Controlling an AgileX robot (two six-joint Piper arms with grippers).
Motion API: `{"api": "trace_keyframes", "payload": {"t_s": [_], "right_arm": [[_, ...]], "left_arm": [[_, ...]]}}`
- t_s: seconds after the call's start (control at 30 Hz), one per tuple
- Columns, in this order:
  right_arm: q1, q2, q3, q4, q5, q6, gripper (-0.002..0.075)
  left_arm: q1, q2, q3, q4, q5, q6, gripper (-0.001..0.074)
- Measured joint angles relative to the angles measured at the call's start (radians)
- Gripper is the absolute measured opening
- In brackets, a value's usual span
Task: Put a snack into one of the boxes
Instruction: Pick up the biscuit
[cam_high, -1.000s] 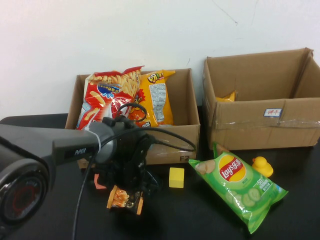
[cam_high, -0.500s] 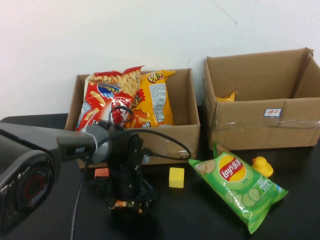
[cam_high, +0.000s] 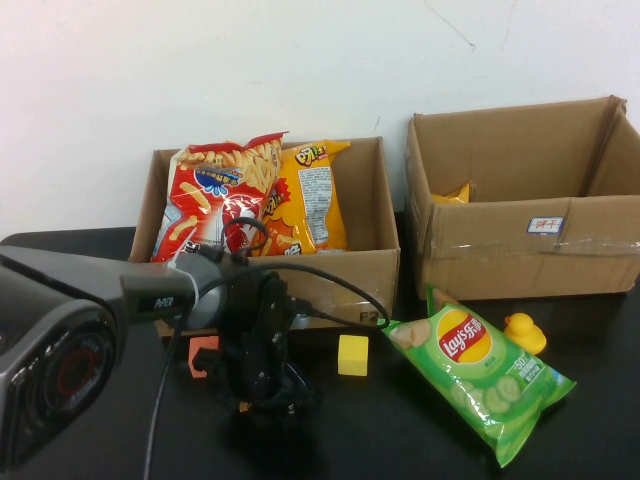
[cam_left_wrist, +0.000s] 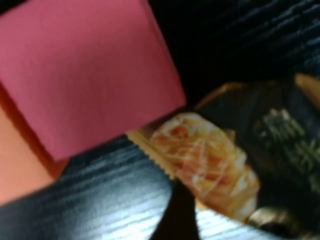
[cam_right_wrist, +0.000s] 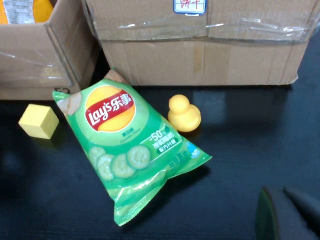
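Hidden: the left claw (cam_high: 262, 392) is pressed down onto the black table (cam_high: 400, 440) near the left box (cam_high: 345, 290); from above its own body covers the small snack packet under it.
Left claw state: wide open, not gripping yet; cannot tell whether it is starting to close.
Small snack packet (cam_left_wrist: 205, 160): seen close up in the left wrist view, glossy, orange-printed with a dark part and a serrated edge, lying flat on the table right below the claw.
Red block (cam_left_wrist: 85, 70): matte, flat-faced, just beside the packet; in the high view it sits left of the claw.
Right claw: barely in view; only a dark blurred edge shows in the right wrist view, shut on nothing.
Green chip bag (cam_high: 480, 370): shiny, puffed, flat on the table near the right box (cam_high: 520, 250).
Left box contents: two crinkly snack bags (cam_high: 255, 195), standing upright.
Others: yellow cube (cam_high: 352, 355), yellow duck (cam_high: 524, 332).
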Motion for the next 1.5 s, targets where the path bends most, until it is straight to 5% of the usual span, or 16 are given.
{"api": "trace_keyframes", "payload": {"t_s": [0.3,0.67,1.5], "right_arm": [[0.000,0.000,0.000,0.001,-0.010,0.000,-0.0001],[0.000,0.000,0.000,0.008,-0.032,0.000,-0.0001],[0.000,0.000,0.000,0.016,-0.044,0.000,-0.0001]], "left_arm": [[-0.011,0.000,-0.006,0.140,0.079,-0.147,0.0551],[-0.133,0.002,-0.041,0.318,0.122,-0.067,0.0545],[-0.119,0.057,-0.178,0.209,0.073,0.188,0.0545]]}}
